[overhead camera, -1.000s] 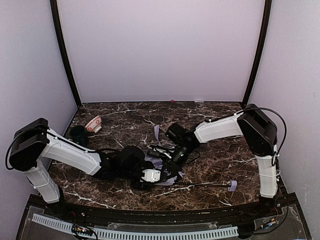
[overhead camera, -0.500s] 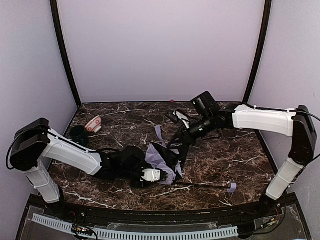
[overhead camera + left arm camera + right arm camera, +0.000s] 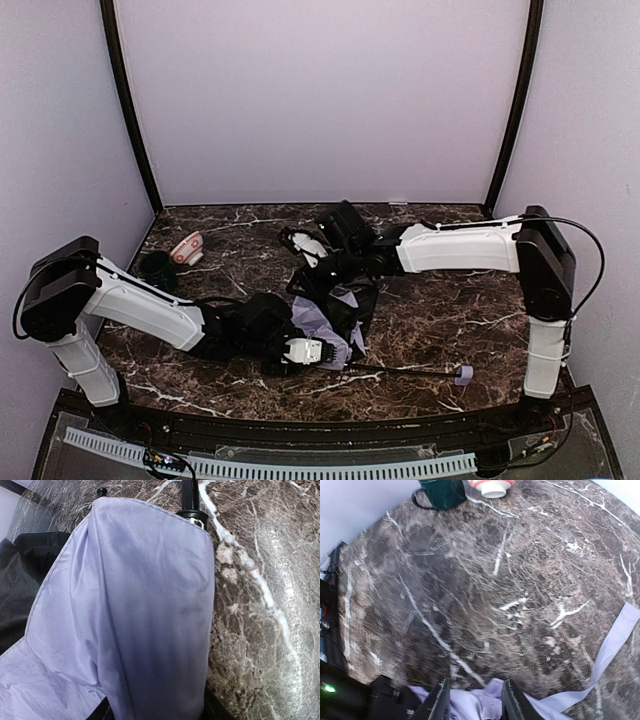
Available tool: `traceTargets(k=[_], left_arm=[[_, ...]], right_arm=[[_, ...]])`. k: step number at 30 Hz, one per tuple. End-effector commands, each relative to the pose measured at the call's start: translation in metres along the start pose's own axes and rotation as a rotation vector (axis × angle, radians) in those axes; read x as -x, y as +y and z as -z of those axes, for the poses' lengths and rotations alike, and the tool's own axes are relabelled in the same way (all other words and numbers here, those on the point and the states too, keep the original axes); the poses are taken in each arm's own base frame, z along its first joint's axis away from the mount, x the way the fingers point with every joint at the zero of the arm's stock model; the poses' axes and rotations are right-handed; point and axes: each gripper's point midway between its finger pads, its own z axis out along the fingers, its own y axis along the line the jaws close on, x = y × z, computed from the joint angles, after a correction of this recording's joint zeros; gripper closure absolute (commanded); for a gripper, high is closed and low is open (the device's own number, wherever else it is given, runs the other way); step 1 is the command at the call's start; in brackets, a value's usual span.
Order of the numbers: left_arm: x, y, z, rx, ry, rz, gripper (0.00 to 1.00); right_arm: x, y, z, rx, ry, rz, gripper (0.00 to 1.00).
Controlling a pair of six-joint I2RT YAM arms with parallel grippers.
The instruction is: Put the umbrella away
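Top view: umbrella (image 3: 330,325) lies mid-table, near side, left gripper (image 3: 305,350) state unclear; left wrist: limp, light canopy (image 3: 135,615) on a stiff shaft (image 3: 190,495); right wrist: right gripper (image 3: 472,700) closing on fabric, likely slippery.

Pale lavender umbrella (image 3: 325,325) with black underside on brown white-veined marble table (image 3: 440,310); red-patterned white bowl (image 3: 187,247).
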Motion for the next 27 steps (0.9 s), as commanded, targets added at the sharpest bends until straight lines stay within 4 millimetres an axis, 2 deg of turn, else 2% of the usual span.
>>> traceTargets(k=[1,5,6,12,13,15,20,24,27], left_arm=[[-0.049,-0.040,-0.006,-0.134,0.178,0.008,0.54],[-0.049,-0.039,-0.006,-0.131,0.181,0.009,0.55],[-0.049,-0.039,-0.006,-0.131,0.183,0.013,0.55],[-0.048,-0.038,-0.009,-0.135,0.190,0.038,0.67],[-0.046,-0.038,-0.009,-0.137,0.183,0.040,0.67],[-0.042,-0.039,-0.009,-0.147,0.167,0.051,0.68],[-0.036,-0.041,-0.007,-0.173,0.143,0.078,0.68],[-0.023,-0.045,0.001,-0.217,0.092,0.069,0.70],[-0.008,-0.050,0.011,-0.256,0.011,0.062,0.70]], right_arm=[[0.012,-0.012,0.001,-0.059,-0.028,0.001,0.80],[-0.004,-0.006,0.011,-0.030,0.008,-0.014,0.99],[-0.005,-0.002,0.020,-0.017,0.000,-0.017,1.00],[-0.054,0.023,0.052,0.095,0.041,-0.061,1.00],[-0.075,0.021,0.053,0.093,0.075,-0.081,1.00],[-0.100,0.014,0.059,0.091,0.093,-0.132,1.00],[-0.149,-0.001,0.057,0.094,0.115,-0.236,1.00],[-0.168,-0.020,0.044,0.092,0.115,-0.306,1.00],[-0.171,-0.036,0.037,0.084,0.104,-0.336,1.00]])
